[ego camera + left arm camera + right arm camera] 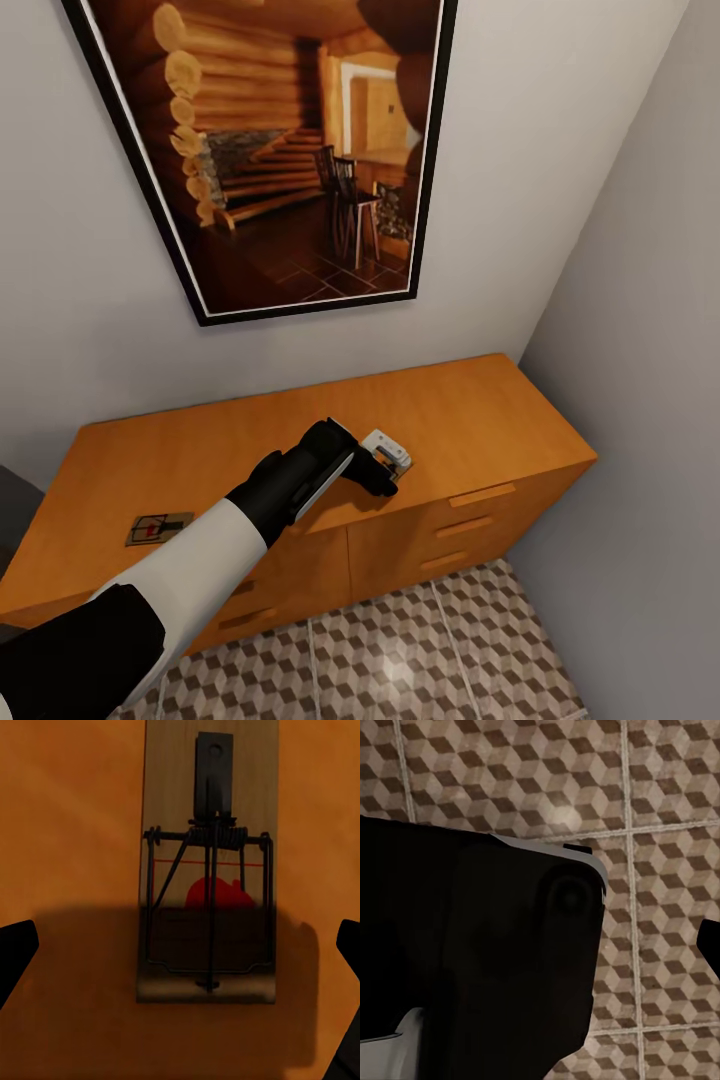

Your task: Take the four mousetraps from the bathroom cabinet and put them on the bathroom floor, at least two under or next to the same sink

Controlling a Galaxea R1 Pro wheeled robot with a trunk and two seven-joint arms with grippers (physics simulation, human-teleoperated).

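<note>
My left arm reaches over the cabinet, whose flat top serves as a worktop, its jaws hanging above one mousetrap.

The bathroom floor with its cube-pattern tiles spreads below the cabinet's drawer fronts, and a large framed picture hangs on the wall beyond my jaws. My left gripper is spread wide, holding nothing; its two dark fingertips stand well apart on either side of the near mousetrap, which lies flat on the worktop directly under the jaws, untouched. A second mousetrap lies well off to my left near the front edge. My right jaws face the floor tiles; I cannot tell how open they are.
</note>
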